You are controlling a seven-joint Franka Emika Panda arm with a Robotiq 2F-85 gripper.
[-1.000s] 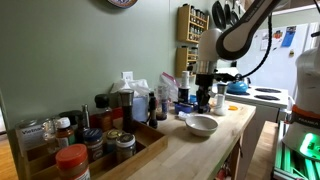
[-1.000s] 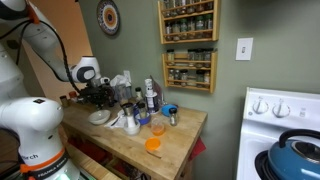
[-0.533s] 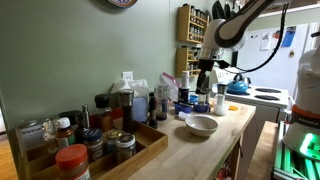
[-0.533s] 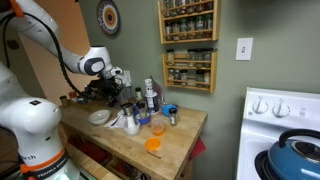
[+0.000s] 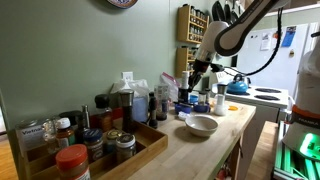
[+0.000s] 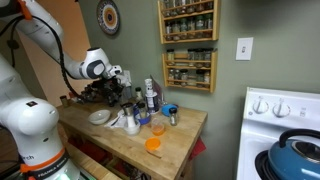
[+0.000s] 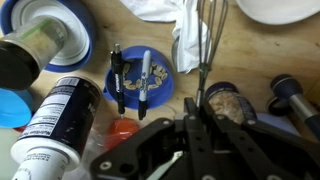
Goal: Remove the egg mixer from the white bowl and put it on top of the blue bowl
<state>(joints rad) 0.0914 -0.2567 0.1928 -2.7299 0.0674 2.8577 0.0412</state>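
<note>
Slender, wire-looped egg mixer (image 7: 206, 62)

We find no text that can be read with confidence. In the wrist view a bottle (image 7: 52, 125) carries a white label with dense black print (laid out like a facts panel), too blurred to read. Two markers (image 7: 145, 78) show printing on their barrels, which is illegible. In an exterior view the robot's white base (image 6: 28, 150) bears dark lettering, too small to make out. The wall plate (image 6: 108, 17) has a ringed pattern and no numerals. Labels on the spice jars (image 6: 190, 72) and the foreground jars (image 5: 60, 130) are unreadable.
</note>
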